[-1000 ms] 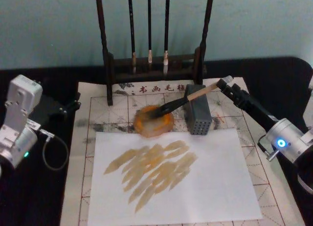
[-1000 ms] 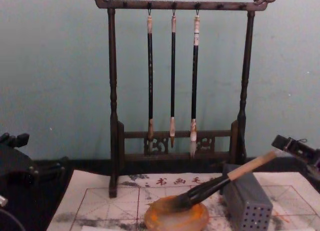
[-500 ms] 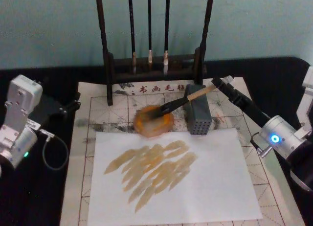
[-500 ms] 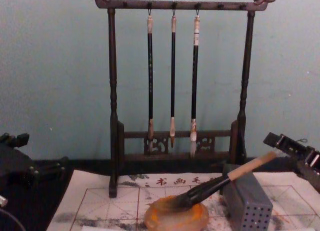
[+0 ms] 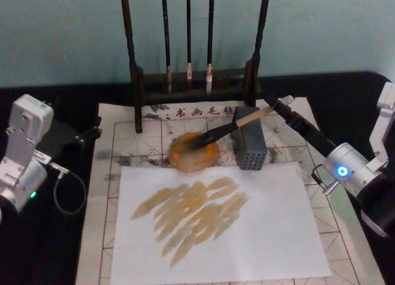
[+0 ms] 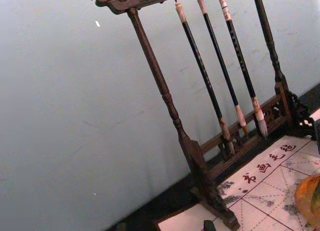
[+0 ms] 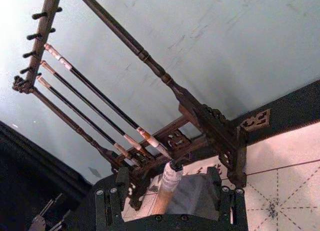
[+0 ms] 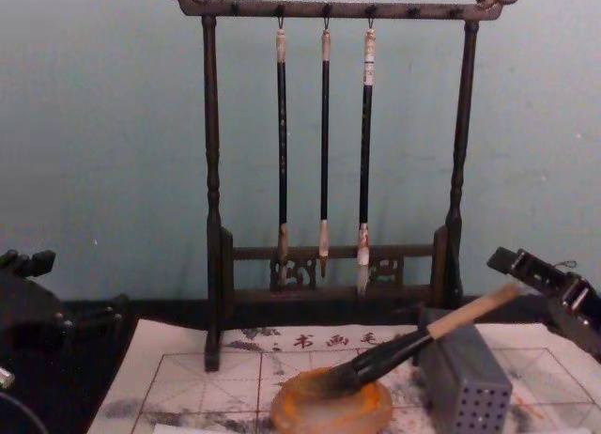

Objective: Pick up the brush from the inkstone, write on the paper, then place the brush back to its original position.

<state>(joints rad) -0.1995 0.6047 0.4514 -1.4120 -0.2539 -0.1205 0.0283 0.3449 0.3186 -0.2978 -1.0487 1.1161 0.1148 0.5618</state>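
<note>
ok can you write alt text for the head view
A large brush lies with its bristles in an orange inkstone and its handle propped on a grey perforated block, the right gripper at the handle's end. In front, a white sheet with tan strokes lies on the gridded paper; the left gripper is parked at the left.

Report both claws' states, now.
Left claw: idle, off to the left; open.
Right claw: open, at the handle end of the brush, not gripping it.
</note>
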